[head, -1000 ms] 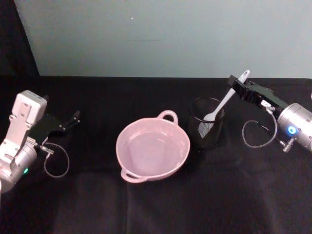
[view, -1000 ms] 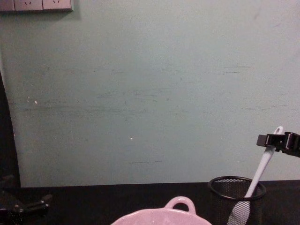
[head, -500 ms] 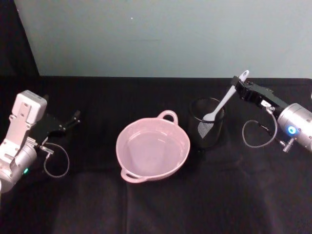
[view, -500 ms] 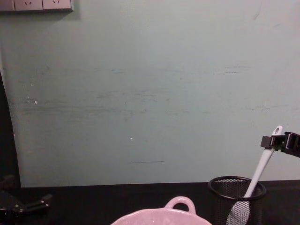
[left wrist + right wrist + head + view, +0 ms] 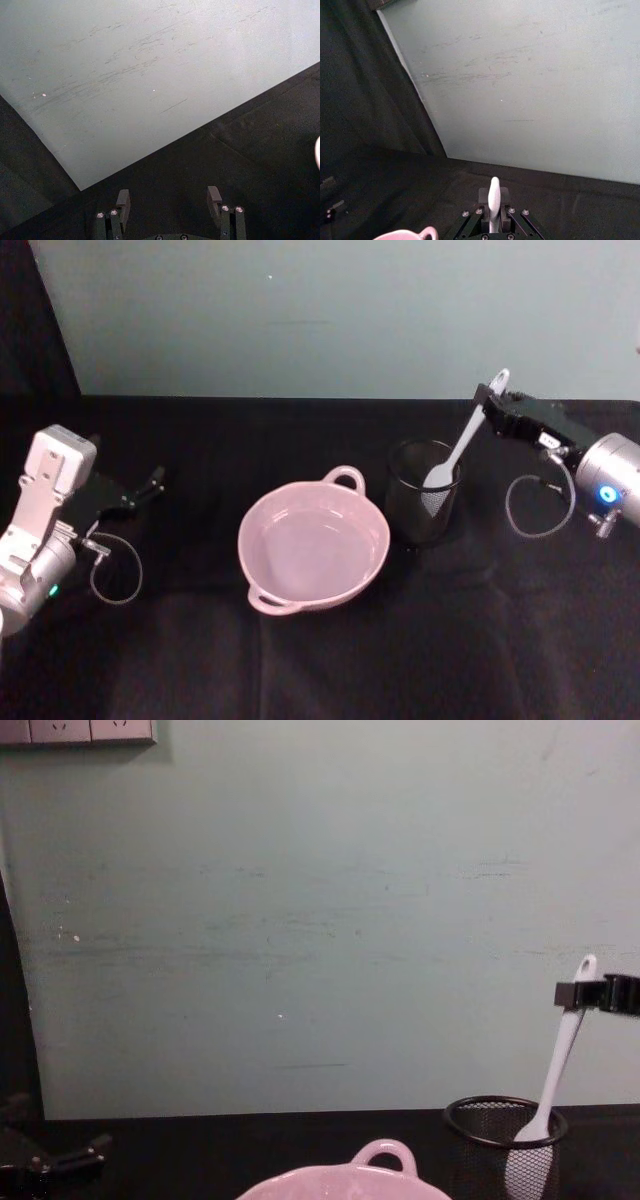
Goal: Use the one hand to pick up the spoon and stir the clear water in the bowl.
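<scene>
The white spoon (image 5: 462, 439) stands tilted in the black wire-mesh cup (image 5: 423, 503), its blade still inside the cup (image 5: 528, 1165). My right gripper (image 5: 488, 400) is shut on the top of the spoon's handle (image 5: 570, 1010), and the handle's tip pokes up between its fingers (image 5: 493, 195). The pale pink bowl (image 5: 313, 544) with clear water sits left of the cup, its loop handle (image 5: 384, 1154) toward the wall. My left gripper (image 5: 152, 482) rests open at the table's left side (image 5: 170, 200), holding nothing.
A black cloth covers the table (image 5: 330, 660). A pale green wall (image 5: 300, 920) rises behind it. Grey cables loop beside each wrist (image 5: 535, 505). A wall socket plate (image 5: 80, 730) is at the upper left of the wall.
My right gripper has risen with the spoon, drawing the blade higher in the mesh cup. The left arm has not moved.
</scene>
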